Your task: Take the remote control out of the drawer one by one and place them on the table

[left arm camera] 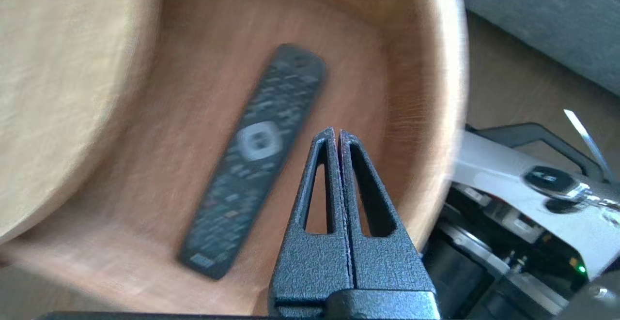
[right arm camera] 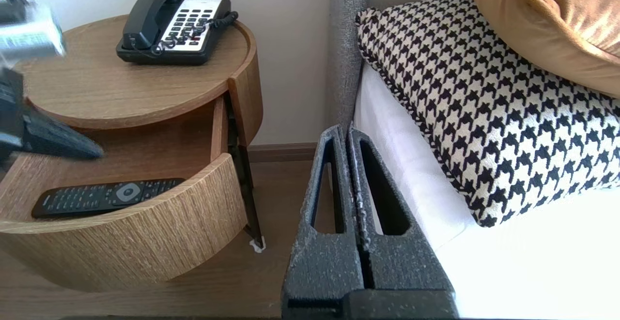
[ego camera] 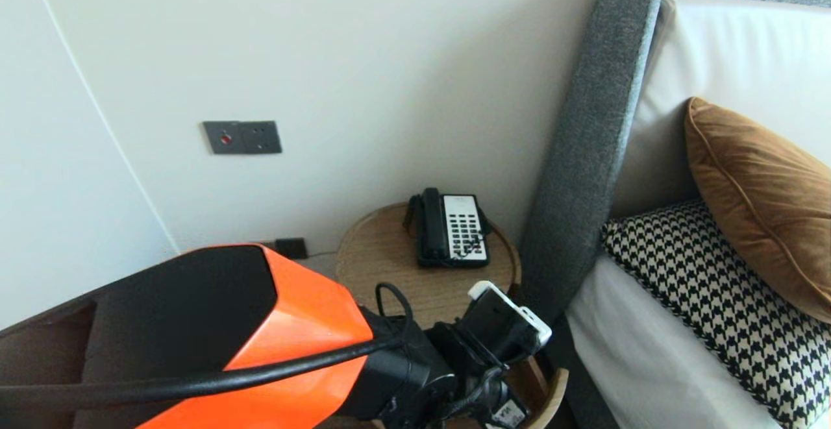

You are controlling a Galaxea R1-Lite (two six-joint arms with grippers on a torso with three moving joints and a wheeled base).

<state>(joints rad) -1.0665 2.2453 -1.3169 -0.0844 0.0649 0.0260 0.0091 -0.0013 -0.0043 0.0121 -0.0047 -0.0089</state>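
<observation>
- Below the top of the round bedside table (right arm camera: 121, 87), at its six o'clock side, a curved drawer (right arm camera: 145, 242) stands pulled out toward the robot.
- On the drawer floor a black remote control (left arm camera: 256, 165) lies flat, buttons up, close along the curved front wall.
- Over the open drawer hangs the left gripper (left arm camera: 337, 132), fingers clenched together and grasping nothing. Its tips are just beside the middle of the remote control; whether they touch anything I cannot tell.
- From eight o'clock in the head view comes the orange arm shell (ego camera: 260, 338). The wrist camera (ego camera: 509, 315) on it hides most of the drawer from above.
- Two things hem the remote control in: the tabletop overhangs the back of the drawer, and the front wall rises on the robot's side.
- At one o'clock on the tabletop sits a black-and-white telephone (ego camera: 451, 228), handset in its cradle and coiled cord lying across the keypad.
- At three o'clock of the table rises a grey upholstered headboard (ego camera: 597, 124). Past it, on the bed, are a houndstooth pillow (ego camera: 707, 286) and a brown cushion (ego camera: 759, 202).
- At four o'clock of the table, low beside the mattress, the right gripper (right arm camera: 348, 130) hangs with its fingers pressed together, empty and well apart from the drawer.
- At ten o'clock from the telephone a grey switch panel (ego camera: 241, 137) sits on the wall.
</observation>
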